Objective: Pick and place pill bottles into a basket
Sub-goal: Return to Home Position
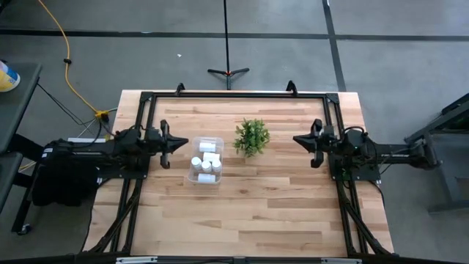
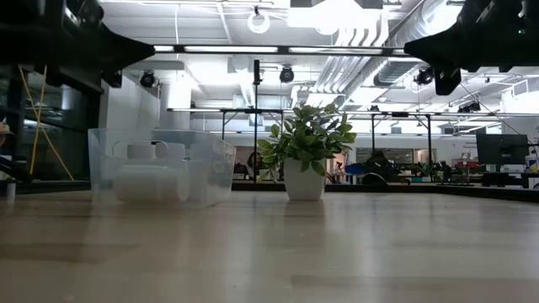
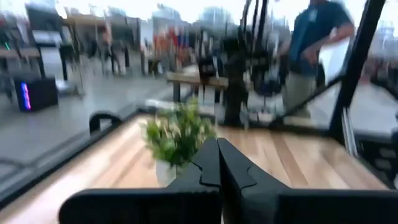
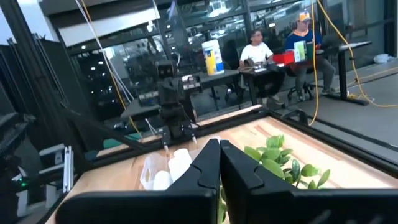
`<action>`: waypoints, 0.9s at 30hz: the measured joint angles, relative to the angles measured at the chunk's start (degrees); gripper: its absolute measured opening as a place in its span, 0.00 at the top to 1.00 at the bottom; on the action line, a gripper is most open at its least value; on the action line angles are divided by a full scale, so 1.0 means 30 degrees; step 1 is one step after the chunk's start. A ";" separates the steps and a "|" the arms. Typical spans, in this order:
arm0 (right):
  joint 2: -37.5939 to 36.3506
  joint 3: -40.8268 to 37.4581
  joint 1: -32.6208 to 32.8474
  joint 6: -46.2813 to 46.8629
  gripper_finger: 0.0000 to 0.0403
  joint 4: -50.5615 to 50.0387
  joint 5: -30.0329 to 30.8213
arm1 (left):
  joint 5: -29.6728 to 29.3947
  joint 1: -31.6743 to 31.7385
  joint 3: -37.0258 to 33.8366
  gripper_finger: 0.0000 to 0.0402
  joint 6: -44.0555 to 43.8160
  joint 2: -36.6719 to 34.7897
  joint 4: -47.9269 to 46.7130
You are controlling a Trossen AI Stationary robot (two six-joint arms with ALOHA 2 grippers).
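Plainly, the left gripper (image 1: 181, 142) hangs above the left side of the wooden table (image 1: 256, 216), pointing toward the middle, and its own wrist view shows its two dark fingers (image 3: 205, 165) pressed together with nothing between them. Just beside its tip, a little toward the near edge, stands the clear basket (image 1: 190, 174) on the table, and the white pill bottles (image 1: 207, 166) lie inside it, some upright and some on their sides; the exact count is hard to tell from above. From table height the basket (image 2: 215, 160) shows as a see-through box with the bottles (image 2: 152, 182) resting on its floor. To the right of the basket, apart from it, stands a small leafy plant (image 1: 252, 137) in a white pot, upright near the middle of the table. Farther right, the right gripper (image 1: 299, 138) hangs over the right side of the table, facing the left one, well apart from the plant and the basket. Its fingers (image 4: 208, 168) are closed against each other and empty. Past them, its wrist view shows the plant (image 4: 280, 163), the basket (image 4: 146, 173) with the bottles (image 4: 177, 163), and two people (image 4: 258, 53) seated at a desk beyond the table.
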 joint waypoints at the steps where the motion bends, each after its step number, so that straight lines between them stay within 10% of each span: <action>1: -0.0122 0.0000 0.0000 0.0000 1.00 0.0000 0.0075 | -0.0114 0.0000 -0.0749 0.95 0.0039 0.0000 0.1460; 27: -0.1286 -0.2135 -0.0653 -0.1389 1.00 0.1237 -0.2130 | 0.0101 0.0008 -0.1987 0.93 0.0081 -0.4663 -0.1979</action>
